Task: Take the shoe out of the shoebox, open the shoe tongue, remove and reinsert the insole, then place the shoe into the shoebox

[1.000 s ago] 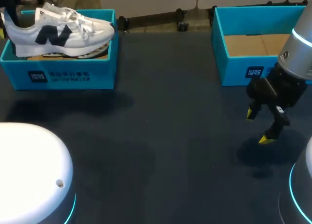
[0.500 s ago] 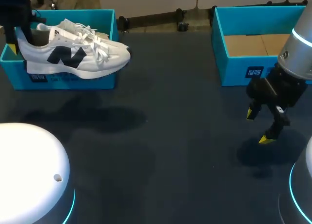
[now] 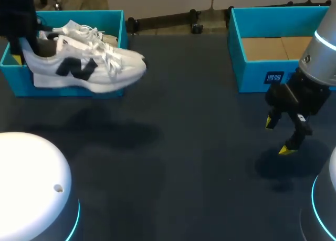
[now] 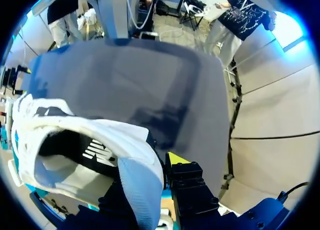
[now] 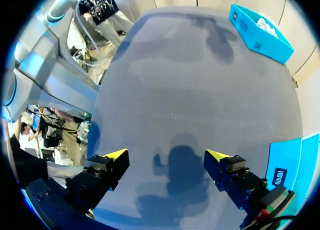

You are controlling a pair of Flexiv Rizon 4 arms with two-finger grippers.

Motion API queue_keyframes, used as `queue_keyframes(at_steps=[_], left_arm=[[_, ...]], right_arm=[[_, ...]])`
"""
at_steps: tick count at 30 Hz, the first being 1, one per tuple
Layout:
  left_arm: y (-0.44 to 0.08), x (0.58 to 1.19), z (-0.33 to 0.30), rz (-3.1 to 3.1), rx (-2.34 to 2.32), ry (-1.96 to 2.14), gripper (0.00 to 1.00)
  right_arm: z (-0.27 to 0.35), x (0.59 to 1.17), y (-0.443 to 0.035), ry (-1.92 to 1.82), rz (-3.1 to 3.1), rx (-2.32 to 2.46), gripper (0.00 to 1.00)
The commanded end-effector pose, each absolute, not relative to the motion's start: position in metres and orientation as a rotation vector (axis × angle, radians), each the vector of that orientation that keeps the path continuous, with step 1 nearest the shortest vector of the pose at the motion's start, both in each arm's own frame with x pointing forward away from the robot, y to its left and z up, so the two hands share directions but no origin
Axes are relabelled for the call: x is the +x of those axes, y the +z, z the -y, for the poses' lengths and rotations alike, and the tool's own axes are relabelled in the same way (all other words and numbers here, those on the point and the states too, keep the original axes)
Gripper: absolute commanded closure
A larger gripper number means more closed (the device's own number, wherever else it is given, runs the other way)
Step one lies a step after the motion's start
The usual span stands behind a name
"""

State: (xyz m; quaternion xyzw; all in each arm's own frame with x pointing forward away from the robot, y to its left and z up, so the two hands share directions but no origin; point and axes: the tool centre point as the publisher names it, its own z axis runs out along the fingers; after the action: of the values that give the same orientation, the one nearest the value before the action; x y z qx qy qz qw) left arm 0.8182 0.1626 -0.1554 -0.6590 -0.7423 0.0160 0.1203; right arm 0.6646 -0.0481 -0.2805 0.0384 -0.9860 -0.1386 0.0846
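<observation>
Shoes: two, both white. The shoe, which has a dark mark on its side, hangs in the air. Its heel is over the left shoebox and its toe juts out past the right side wall above the table. A second shoe lies inside that box, just behind the first.
Shoeboxes: two, both teal and open-topped, at the table's far edge and well apart. The right shoebox shows only a bare cardboard floor.
Grippers: two.
Left gripper: the left gripper is clamped on the shoe's heel. In the left wrist view one yellow tip lies against the outside of the heel, and the other finger is hidden by the collar.
Right gripper: the right gripper has its fingers spread with nothing between them. It hovers over the table near the right shoebox's front wall.
Change: a second ago the shoe already hung above the left shoebox. It has since come forward, and its toe now sits slightly further out than half a second ago. The right gripper has not shifted.
</observation>
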Motion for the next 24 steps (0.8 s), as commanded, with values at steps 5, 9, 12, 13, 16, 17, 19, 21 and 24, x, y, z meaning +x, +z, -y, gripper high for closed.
queue_keyframes(at_steps=[5, 9, 12, 13, 16, 17, 19, 21, 24], left_arm=[[-0.174, 0.781, -0.129, 2.125, -1.884, 0.156, 1.00], [-0.190, 0.763, -0.106, 2.141, -1.872, 0.121, 1.00], [-0.200, 0.752, -0.091, 2.162, -1.866, 0.109, 1.00], [-0.204, 0.748, -0.085, 2.150, -1.858, 0.114, 1.00], [-0.221, 0.739, -0.063, 2.130, -1.861, 0.112, 1.00], [-0.226, 0.736, -0.057, 2.126, -1.860, 0.113, 1.00], [-0.236, 0.730, -0.046, 2.084, -1.872, 0.145, 1.00], [-0.247, 0.723, -0.036, 2.097, -1.873, 0.110, 1.00], [-0.258, 0.714, -0.024, 2.083, -1.859, 0.113, 1.00]], right_arm=[[0.048, 0.664, -0.281, -0.411, 2.942, 0.115, 0.00], [0.048, 0.664, -0.281, -0.411, 2.942, 0.115, 0.00], [0.048, 0.664, -0.281, -0.411, 2.942, 0.115, 0.00], [0.048, 0.664, -0.281, -0.411, 2.942, 0.115, 0.00], [0.048, 0.664, -0.281, -0.411, 2.942, 0.115, 0.00], [0.048, 0.664, -0.281, -0.411, 2.942, 0.115, 0.00], [0.048, 0.664, -0.281, -0.411, 2.942, 0.115, 0.00], [0.048, 0.664, -0.281, -0.411, 2.942, 0.115, 0.00], [0.048, 0.664, -0.281, -0.411, 2.942, 0.115, 0.00]])
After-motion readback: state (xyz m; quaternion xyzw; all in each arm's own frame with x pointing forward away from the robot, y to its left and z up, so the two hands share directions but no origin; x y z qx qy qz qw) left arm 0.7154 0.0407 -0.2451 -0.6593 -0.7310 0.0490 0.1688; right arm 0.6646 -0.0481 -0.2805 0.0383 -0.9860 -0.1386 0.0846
